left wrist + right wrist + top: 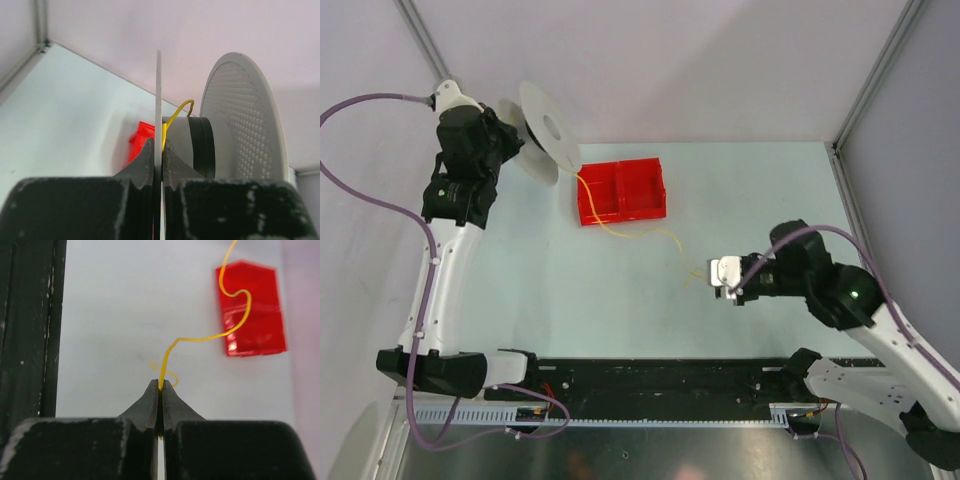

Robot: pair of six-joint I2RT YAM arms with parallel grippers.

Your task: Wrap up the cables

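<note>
The left gripper point(158, 146) is clamped on one thin white rim of the spool point(242, 125) at the table's point(600, 310) far left corner. The yellow wire point(200, 339) runs from the spool's hub across the red tray point(620, 190) to the right gripper point(160, 385), which is pinched tight on the wire just right of the table's middle.

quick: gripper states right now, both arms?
Left gripper: closed, clamped on the edge of the thin white spool flange.
Right gripper: closed, pinching the yellow cable between its tips.
</note>
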